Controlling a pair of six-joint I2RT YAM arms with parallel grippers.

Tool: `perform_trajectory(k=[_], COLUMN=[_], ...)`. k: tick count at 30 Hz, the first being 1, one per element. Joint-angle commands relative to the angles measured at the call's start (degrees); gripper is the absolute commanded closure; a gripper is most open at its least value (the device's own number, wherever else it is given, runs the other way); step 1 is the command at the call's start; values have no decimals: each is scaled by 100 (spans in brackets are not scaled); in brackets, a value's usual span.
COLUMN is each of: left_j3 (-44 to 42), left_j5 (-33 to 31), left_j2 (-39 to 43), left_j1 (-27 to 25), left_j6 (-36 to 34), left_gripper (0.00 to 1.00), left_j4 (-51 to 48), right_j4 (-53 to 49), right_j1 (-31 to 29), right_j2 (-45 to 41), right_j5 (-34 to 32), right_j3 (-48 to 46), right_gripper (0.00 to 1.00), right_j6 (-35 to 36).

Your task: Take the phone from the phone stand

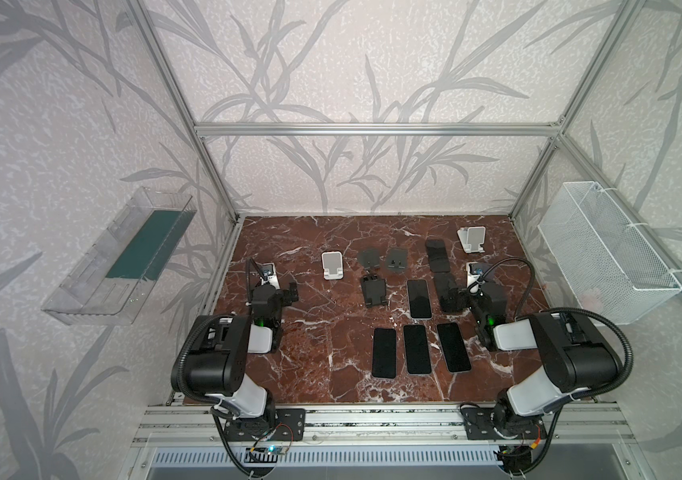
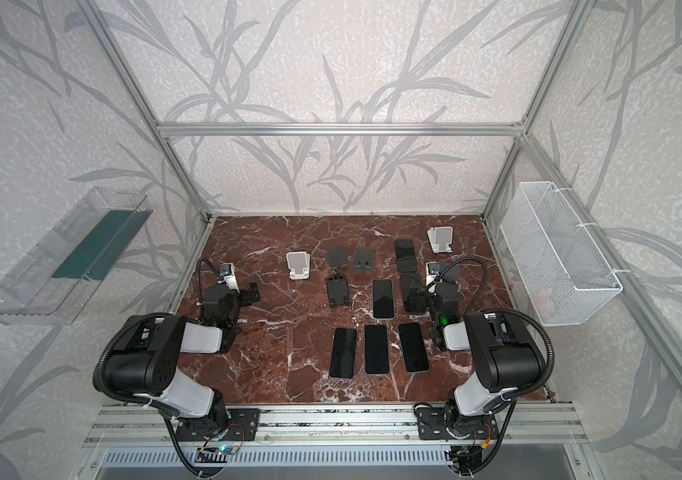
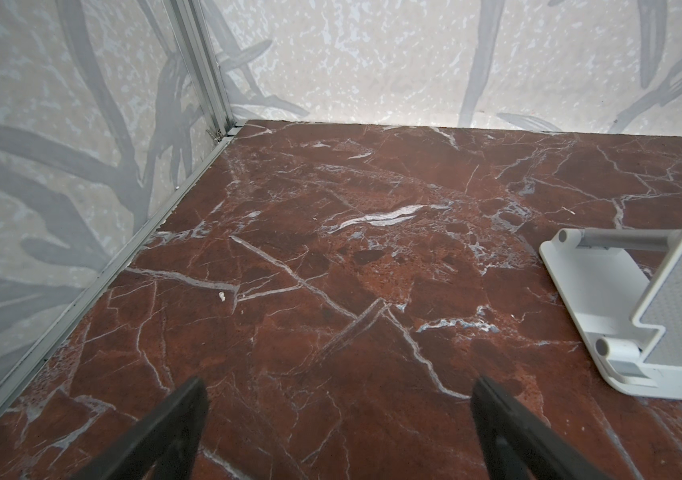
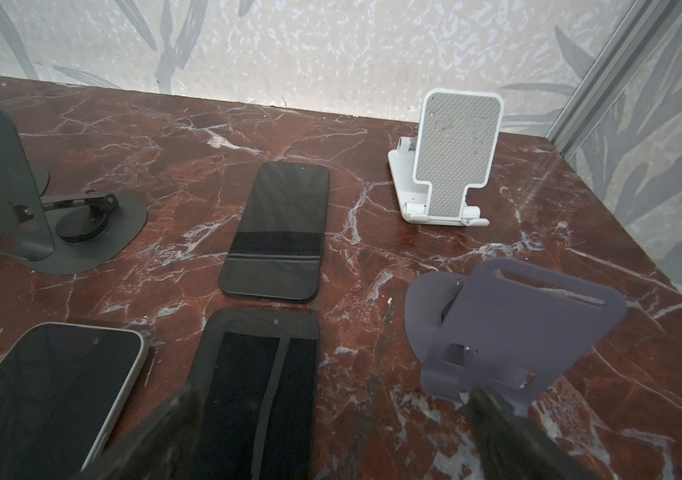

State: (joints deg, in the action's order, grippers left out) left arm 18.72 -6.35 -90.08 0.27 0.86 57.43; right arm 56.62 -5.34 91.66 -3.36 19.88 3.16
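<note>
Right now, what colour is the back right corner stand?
The stand is white with a grey textured face; best in the right wrist view.

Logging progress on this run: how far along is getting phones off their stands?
Looks done: the black slab phones all lie flat on the red marble table; the white folding stand and the grey-purple slotted stand are bare. In hand: nothing, left gripper and right gripper both open. Left: no loaded stand visible.
</note>
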Motion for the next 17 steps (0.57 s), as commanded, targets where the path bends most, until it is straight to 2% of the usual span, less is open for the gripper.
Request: perform_trajectory(k=[1, 17], left_j3=[98, 91], left_j5=[-21, -46], left_j2=[8, 8], left_j1=[-18, -27], left_j6=[-106, -116], left_gripper=[1, 1], left_j4=[64, 93], right_j4=[3, -25], right_j1=[-49, -81], right_j2=[-78, -86], right_j5=[7, -38], right_j3=[130, 148], right_gripper=[1, 1], right_j6=[82, 106])
